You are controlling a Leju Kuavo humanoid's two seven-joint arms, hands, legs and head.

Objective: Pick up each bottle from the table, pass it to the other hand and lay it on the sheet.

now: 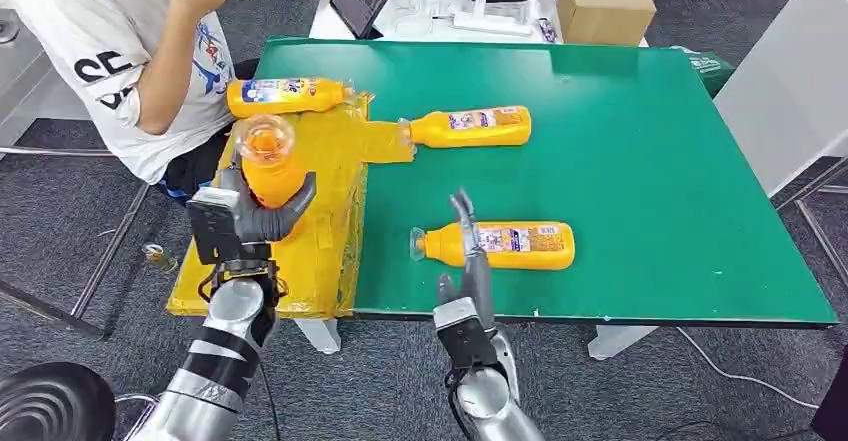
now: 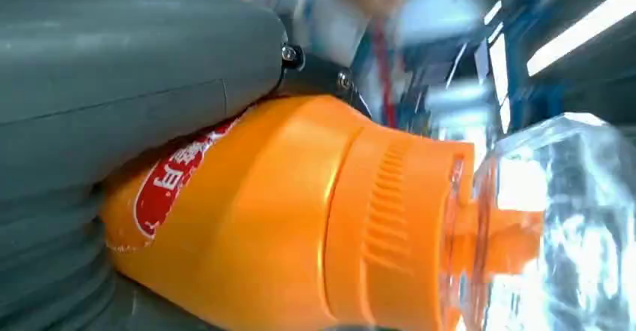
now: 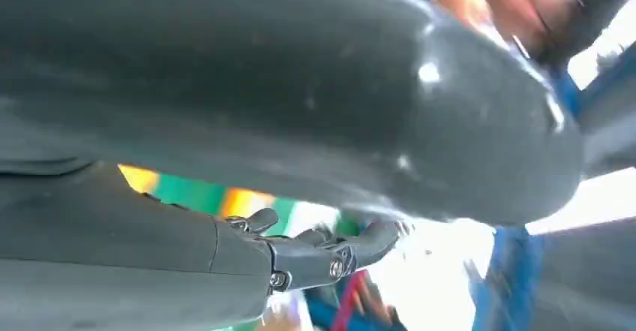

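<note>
**Left hand holds a bottle upright over the sheet**

Left hand (image 1: 250,223) grips an orange bottle (image 1: 270,166) round its upper body in the head view, holding it upright, clear cap toward the camera, above the yellow sheet (image 1: 330,241) at the left edge of the green table (image 1: 650,161). Right hand (image 1: 470,261) stands near the table's near edge, fingers apart and holding nothing, just beside the cap end of a second bottle (image 1: 500,245) lying on its side. A third bottle (image 1: 470,127) lies farther off with its cap at the sheet's edge, and a fourth bottle (image 1: 285,95) rests at the sheet's far end, beside a seated person (image 1: 140,51).

Seen from the left wrist, the held bottle (image 2: 300,218) fills the frame: a smooth plastic body with a red label, a ribbed orange collar and a clear domed cap, pressed against the grey thumb.

From the right wrist, that hand's dark fingers (image 3: 330,252) stretch out nearly straight, holding nothing.

The bottle looks rigid, smooth and fairly slippery, and moderately heavy if full. The wide labelled body seems the safest place to hold; the clear cap looks less secure.
</note>
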